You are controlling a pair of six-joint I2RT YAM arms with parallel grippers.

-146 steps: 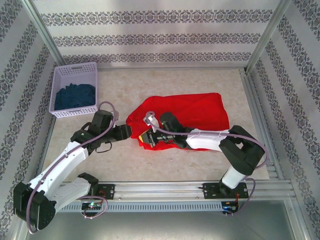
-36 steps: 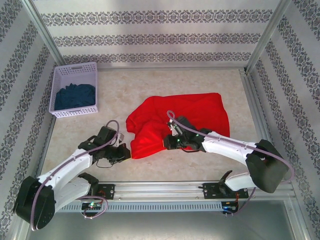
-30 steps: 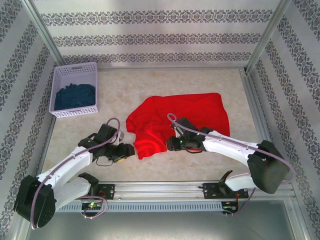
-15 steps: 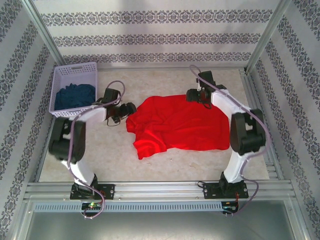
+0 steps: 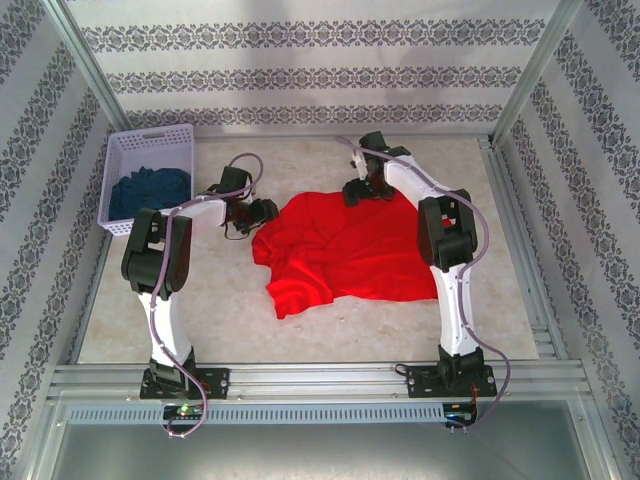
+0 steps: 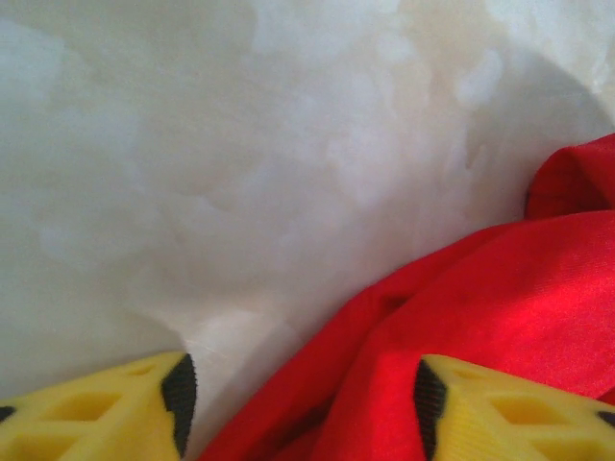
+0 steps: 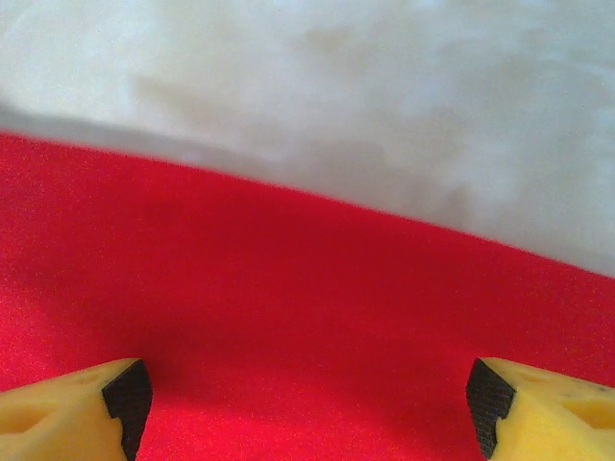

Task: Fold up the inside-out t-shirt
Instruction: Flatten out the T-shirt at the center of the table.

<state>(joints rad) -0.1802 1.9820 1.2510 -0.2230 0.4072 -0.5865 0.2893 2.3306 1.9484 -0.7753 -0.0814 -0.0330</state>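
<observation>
Shows the inside-out t-shirt (image 5: 350, 250) lying rumpled on the table (image 5: 220, 300), spread between the two grippers and back toward their bases. Places the left gripper (image 5: 262, 210) at the cloth's left edge, jaws apart, clamped on nothing. From its wrist, puts bare table ahead of the yellow fingers (image 6: 106, 413), with a fold of the t-shirt (image 6: 500, 288) running in between them and around the right-hand one. Places the right gripper (image 5: 355, 190) at the garment's far edge, jaws spread wide, gripping nothing. From that wrist, lays the t-shirt (image 7: 288, 307) under and just ahead of both fingertips (image 7: 67, 403), table beyond. Sets a white basket (image 5: 152, 133) holding dark blue cloth (image 5: 148, 193) off the left gripper's outer side, apart from the red garment.
</observation>
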